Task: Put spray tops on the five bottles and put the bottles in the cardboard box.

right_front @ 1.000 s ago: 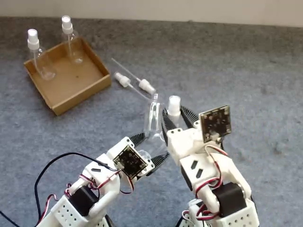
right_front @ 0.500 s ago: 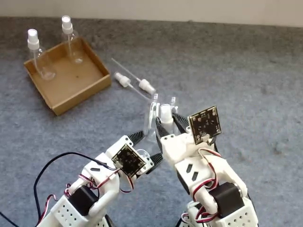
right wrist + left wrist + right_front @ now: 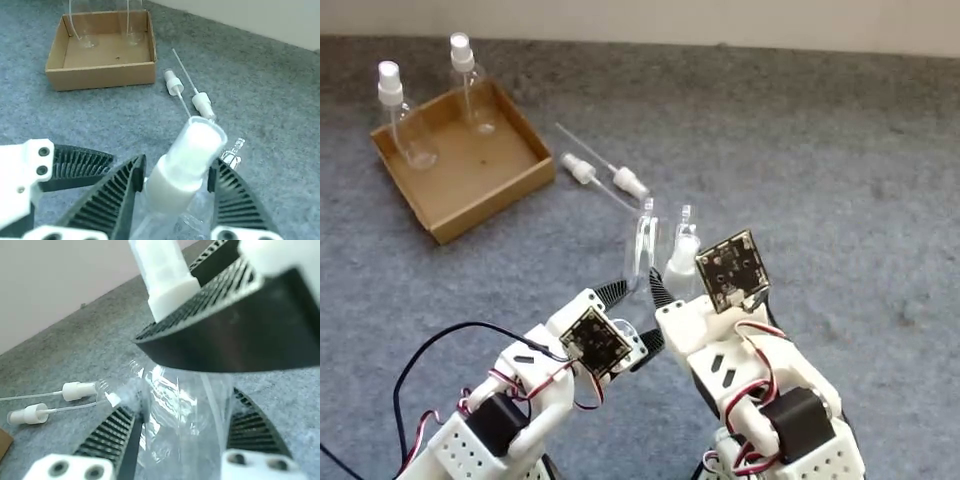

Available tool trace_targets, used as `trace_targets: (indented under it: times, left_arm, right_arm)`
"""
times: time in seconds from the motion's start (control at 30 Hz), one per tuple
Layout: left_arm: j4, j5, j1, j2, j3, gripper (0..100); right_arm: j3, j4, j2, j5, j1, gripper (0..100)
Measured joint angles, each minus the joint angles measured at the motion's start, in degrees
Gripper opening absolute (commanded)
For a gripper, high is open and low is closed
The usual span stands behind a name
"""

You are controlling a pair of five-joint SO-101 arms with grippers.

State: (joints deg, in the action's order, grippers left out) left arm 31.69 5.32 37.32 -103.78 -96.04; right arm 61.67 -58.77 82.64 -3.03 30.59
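Note:
My left gripper (image 3: 632,318) is shut on an upright clear bottle (image 3: 642,250), seen close between its fingers (image 3: 182,415). My right gripper (image 3: 677,278) is opening around a white spray top (image 3: 681,260) (image 3: 187,160), tilted just above that bottle's neck. The same top (image 3: 165,275) shows over the bottle in the left wrist view. Two more uncapped bottles are just behind. Two loose spray tops (image 3: 582,169) (image 3: 630,183) lie on the carpet. In the cardboard box (image 3: 485,215) stand two capped bottles (image 3: 395,115) (image 3: 470,90).
Grey carpet covers the whole table. The box sits at the far left, and the loose tops' thin tubes (image 3: 582,145) stretch between it and the grippers. The carpet to the right of the arms is bare (image 3: 850,200).
My right gripper has carried the spray top downward, tilting it, until it sits over the bottle held by my left gripper. The left arm has stayed put.

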Motion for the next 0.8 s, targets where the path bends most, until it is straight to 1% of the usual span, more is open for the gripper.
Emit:
trace_targets:
  times: [0.13, 0.27, 0.47, 0.6, 0.8]
  left_arm:
    - [0.0, 0.0, 0.0, 0.0, 0.0, 10]
    - [-0.26, 0.0, 0.0, -0.09, 0.0, 10]
    - [-0.44, 0.0, 0.18, -0.18, 0.0, 10]
    - [-0.44, 0.0, 0.18, -0.18, 0.0, 10]
    - [-0.53, 0.0, -3.69, -0.18, 0.0, 10]
  right_arm:
    - [0.09, -0.18, 1.49, -0.7, 0.0, 18.1]
    - [0.18, -1.23, 6.33, -1.05, -0.09, 18.4]
    - [0.26, -5.98, 12.31, -1.23, -4.57, 18.5]
    - [0.26, -8.0, 12.92, -5.1, -5.8, 18.5]
    - [0.26, -9.49, 12.66, -7.03, -6.59, 18.5]
